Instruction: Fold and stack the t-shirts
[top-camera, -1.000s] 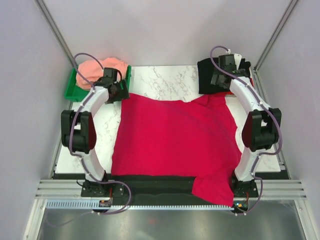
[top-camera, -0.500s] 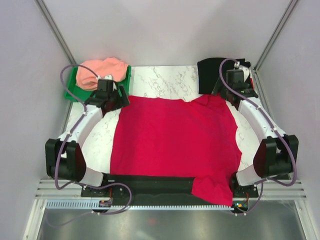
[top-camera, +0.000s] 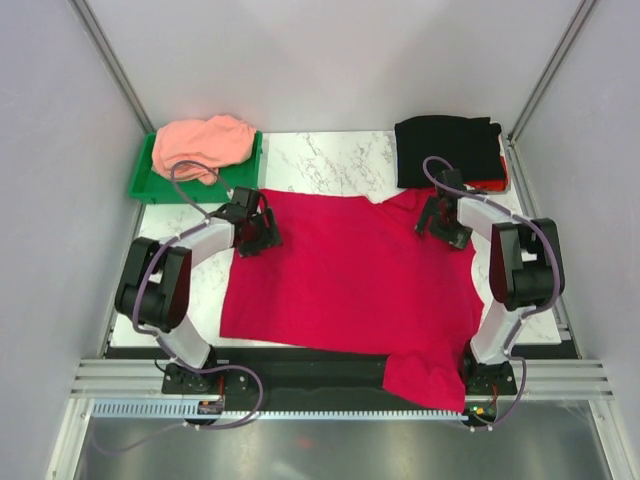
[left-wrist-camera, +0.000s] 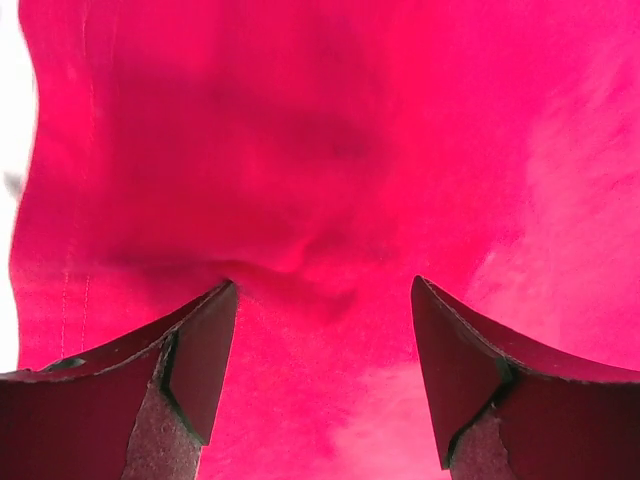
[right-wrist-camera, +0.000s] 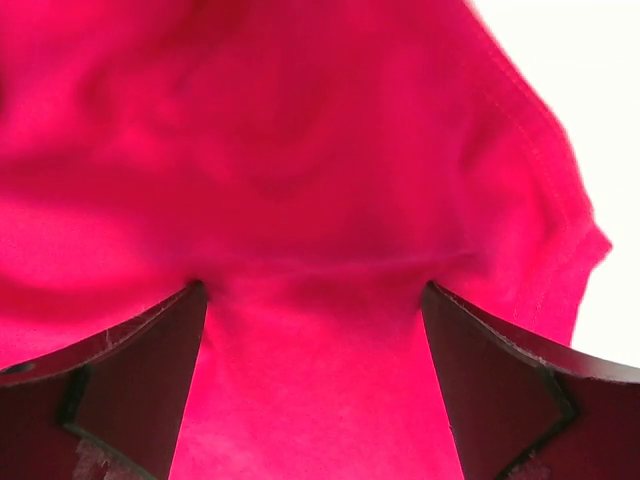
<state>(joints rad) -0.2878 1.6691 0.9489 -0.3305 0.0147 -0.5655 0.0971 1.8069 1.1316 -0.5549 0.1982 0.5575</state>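
A crimson-red t-shirt (top-camera: 350, 285) lies spread over the marble table, its near right corner hanging over the front edge. My left gripper (top-camera: 262, 235) is down on its far left corner, open, with the fingertips pressed into the cloth (left-wrist-camera: 320, 200). My right gripper (top-camera: 437, 222) is down on its far right part near the sleeve, also open, with the cloth (right-wrist-camera: 320, 180) between the spread fingers. A salmon-pink t-shirt (top-camera: 200, 143) lies crumpled in the green tray (top-camera: 145, 185). A folded black t-shirt (top-camera: 447, 148) sits at the back right.
The green tray stands at the table's back left corner. A red edge shows under the black shirt's right side (top-camera: 492, 185). Bare marble (top-camera: 320, 160) shows between tray and black shirt. Metal frame posts rise at both back corners.
Both arms have swung down and inward from the back corners. Both grippers have dropped onto the red shirt's far corners. The black shirt is now uncovered.
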